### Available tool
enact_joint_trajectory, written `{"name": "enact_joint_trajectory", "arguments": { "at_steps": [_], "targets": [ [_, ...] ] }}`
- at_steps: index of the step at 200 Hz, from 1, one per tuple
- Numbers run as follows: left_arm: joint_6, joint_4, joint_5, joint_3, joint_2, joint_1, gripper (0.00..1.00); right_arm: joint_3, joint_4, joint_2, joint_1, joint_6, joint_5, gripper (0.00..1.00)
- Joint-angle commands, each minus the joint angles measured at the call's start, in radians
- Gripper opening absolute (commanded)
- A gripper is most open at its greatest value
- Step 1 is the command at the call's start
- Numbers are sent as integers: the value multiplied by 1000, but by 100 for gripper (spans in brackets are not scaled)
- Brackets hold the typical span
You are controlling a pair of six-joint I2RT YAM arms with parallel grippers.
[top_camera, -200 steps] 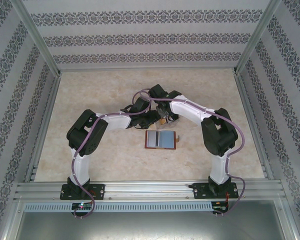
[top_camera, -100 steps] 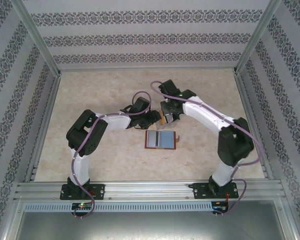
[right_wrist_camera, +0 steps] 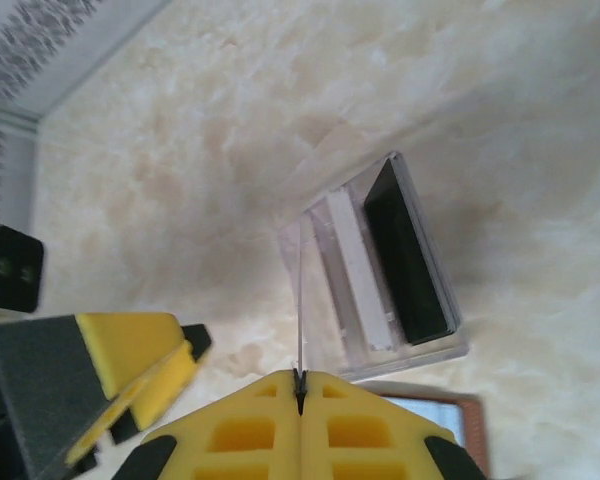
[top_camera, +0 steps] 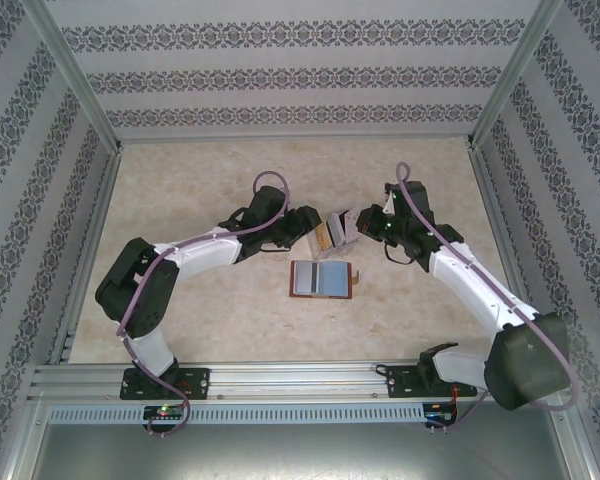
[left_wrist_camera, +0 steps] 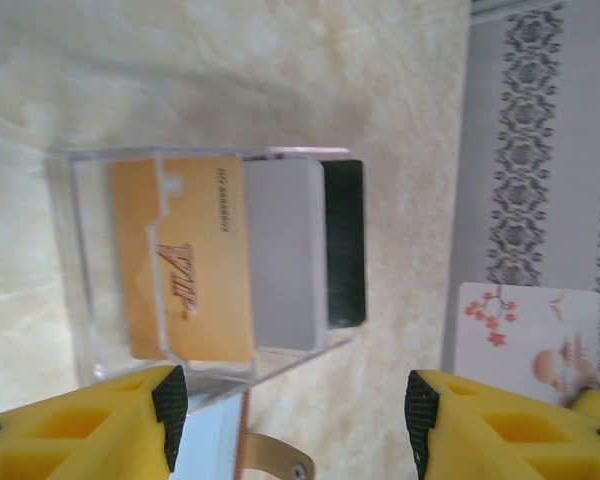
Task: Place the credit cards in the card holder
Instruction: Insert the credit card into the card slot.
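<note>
A clear plastic case (left_wrist_camera: 205,260) lies on the table with a tan/gold card (left_wrist_camera: 185,260), a white-grey card (left_wrist_camera: 285,255) and a black card (left_wrist_camera: 345,240) in it. My left gripper (left_wrist_camera: 290,415) hovers open just before the case, nothing between its fingers. My right gripper (right_wrist_camera: 300,385) is shut on a thin white card (right_wrist_camera: 299,310), seen edge-on; its blossom-printed face (left_wrist_camera: 525,340) shows beside the case. The reddish-brown card holder (top_camera: 352,282) lies open in front of both grippers, a light blue card (top_camera: 320,279) inside it.
Both arms meet over the middle of the marble-patterned table, left gripper (top_camera: 305,228) and right gripper (top_camera: 355,225) on either side of the case (top_camera: 325,237). Patterned walls with metal rails enclose the table. The holder's snap tab (left_wrist_camera: 275,462) sticks out from its right edge.
The right arm has swung out to the right and its gripper has shut on the white card. The left arm has risen and its jaws have widened a little.
</note>
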Motion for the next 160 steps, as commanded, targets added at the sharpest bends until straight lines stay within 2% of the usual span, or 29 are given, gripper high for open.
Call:
{"name": "enact_joint_trajectory", "arguments": {
  "at_steps": [1, 38, 93, 138, 160],
  "targets": [
    [-86, 186, 96, -47, -1, 12, 61, -64, 168, -36, -9, 189, -108, 0],
    [-185, 377, 169, -67, 29, 12, 60, -139, 307, -32, -14, 294, -168, 0],
    [-218, 447, 227, -60, 60, 12, 56, -169, 375, -31, -17, 335, -195, 2],
    [-253, 552, 249, -81, 56, 11, 35, -180, 408, -14, -18, 359, -212, 2],
    [-255, 561, 250, -90, 50, 11, 20, -181, 405, -9, -18, 358, -212, 2]
  ]
}}
